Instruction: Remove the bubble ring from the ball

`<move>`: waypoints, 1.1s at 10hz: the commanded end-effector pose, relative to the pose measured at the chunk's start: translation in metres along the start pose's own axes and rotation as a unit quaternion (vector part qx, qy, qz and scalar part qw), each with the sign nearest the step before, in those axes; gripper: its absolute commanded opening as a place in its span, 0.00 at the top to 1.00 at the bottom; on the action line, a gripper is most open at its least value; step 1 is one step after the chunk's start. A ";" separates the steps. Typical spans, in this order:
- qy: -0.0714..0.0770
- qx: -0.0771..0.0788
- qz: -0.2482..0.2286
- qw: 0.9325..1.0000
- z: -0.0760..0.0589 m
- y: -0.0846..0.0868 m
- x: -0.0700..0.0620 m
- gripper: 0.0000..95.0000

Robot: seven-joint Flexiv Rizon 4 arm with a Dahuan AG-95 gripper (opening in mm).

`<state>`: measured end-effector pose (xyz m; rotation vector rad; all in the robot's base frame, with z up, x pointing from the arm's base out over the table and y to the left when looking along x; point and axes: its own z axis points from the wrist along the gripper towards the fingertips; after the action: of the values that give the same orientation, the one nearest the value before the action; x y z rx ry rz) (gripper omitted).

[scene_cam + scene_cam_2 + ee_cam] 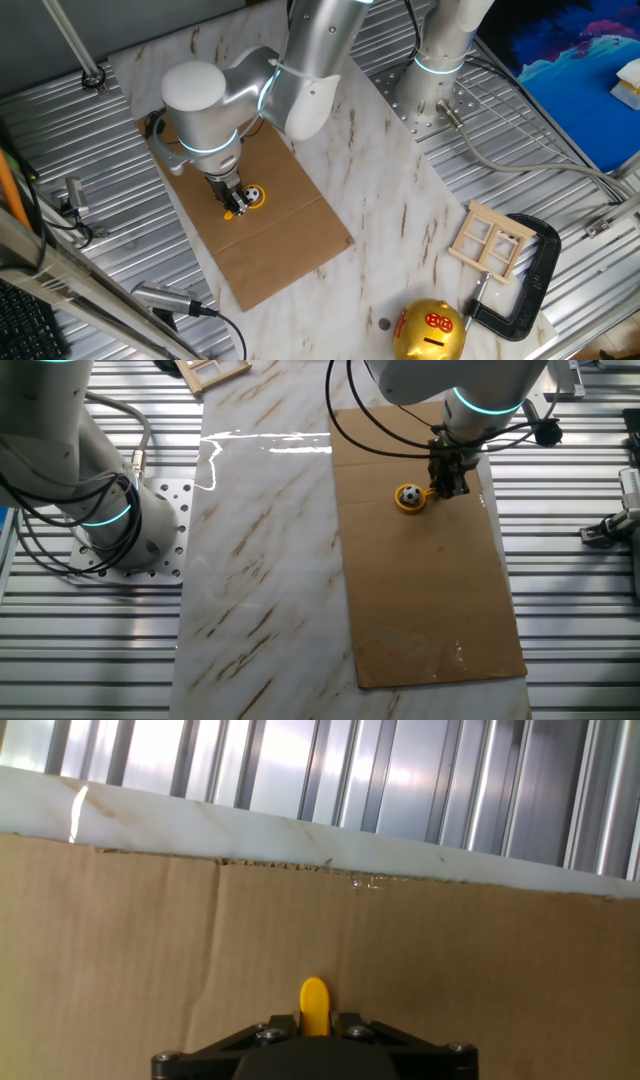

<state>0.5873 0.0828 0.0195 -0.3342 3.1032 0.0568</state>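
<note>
The bubble ring (pixel 410 501) is a small yellow-orange loop lying on the brown cardboard (pixel 420 580), around the ball (pixel 409 494), a tiny white ball with black patches. Both also show in the two fixed views, the ring (pixel 251 199) around the ball (pixel 253 193). My gripper (pixel 448 488) stands right beside the loop, shut on the ring's short handle (pixel 314 1006), whose yellow tip sticks out between the fingers in the hand view. The loop and the ball are hidden in the hand view.
The cardboard sheet (pixel 265 215) lies on a marble board (pixel 400 220). A gold piggy bank (pixel 430 330), a small wooden frame (pixel 490 243) and a black clamp (pixel 530 285) stand at one end. The arm's base (pixel 120 520) is bolted beside the board.
</note>
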 end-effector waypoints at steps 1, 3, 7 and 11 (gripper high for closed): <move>0.000 -0.001 0.000 1.000 0.000 0.000 0.000 1.00; 0.000 -0.001 0.000 1.000 -0.001 0.000 0.001 1.00; 0.001 -0.002 -0.002 1.000 -0.003 0.000 0.002 1.00; 0.001 -0.002 -0.002 1.000 -0.005 0.001 0.002 1.00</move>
<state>0.5848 0.0824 0.0241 -0.3398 3.1046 0.0609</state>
